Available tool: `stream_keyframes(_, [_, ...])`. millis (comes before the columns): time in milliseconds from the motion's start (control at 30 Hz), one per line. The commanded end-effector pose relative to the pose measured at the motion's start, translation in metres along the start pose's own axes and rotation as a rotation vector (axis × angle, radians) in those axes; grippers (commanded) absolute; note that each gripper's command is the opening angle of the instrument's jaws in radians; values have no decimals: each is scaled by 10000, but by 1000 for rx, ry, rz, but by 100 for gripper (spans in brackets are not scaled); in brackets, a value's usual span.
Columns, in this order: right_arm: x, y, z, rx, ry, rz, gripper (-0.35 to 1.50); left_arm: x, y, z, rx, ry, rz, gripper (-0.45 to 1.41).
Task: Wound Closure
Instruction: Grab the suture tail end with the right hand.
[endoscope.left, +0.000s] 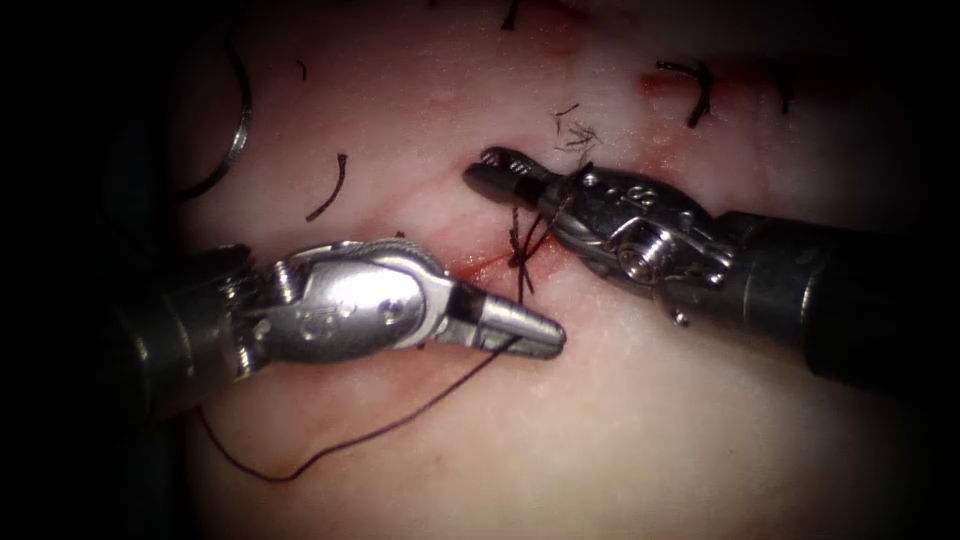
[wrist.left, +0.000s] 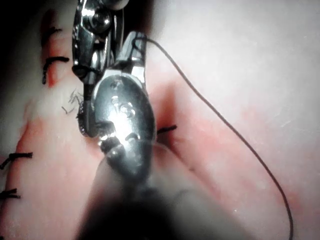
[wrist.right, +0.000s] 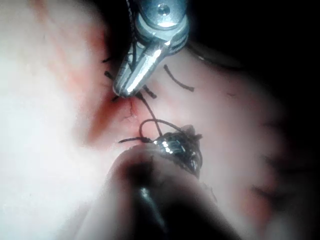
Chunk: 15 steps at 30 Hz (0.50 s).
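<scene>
The left tool (endoscope.left: 540, 335) is lying nearest the endoscope, coming in from the left and resting low over the tissue (endoscope.left: 640, 440), its jaws pressed together on the thread (endoscope.left: 400, 425) close to their tips. From there the thread is running out in a long slack curve across the tissue on the near side of the tool, looping back toward the left tool's shaft. The right tool (endoscope.left: 490, 170) is reaching in from the right, its tips just past the cut (endoscope.left: 480, 262), and whether its jaws are spread or pressed together I cannot tell. Dark thread is wrapping around its jaws and leading down to a knot (endoscope.left: 520, 255) sitting on the cut between the two tools. The curved needle (endoscope.left: 238, 120) is lying free on the tissue at the far left, well apart from both tools, held by neither. Short cut ends of thread (endoscope.left: 330, 190) are lying scattered on the tissue, and red fluid (endoscope.left: 470, 265) is staining the cut.
</scene>
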Motion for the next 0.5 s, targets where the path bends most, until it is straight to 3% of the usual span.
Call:
stream_keyframes(33, [4,-1,11,15,1,-5,-35,-3,-5,5,2,1,3,-35])
stream_keyframes(333, [7,7,7,14,-60,-198,-35,-3,-5,5,0,2,3,-35])
stream_keyframes(500, [14,6,3,0,-63,-207,-35,-2,-4,5,0,2,3,-35])
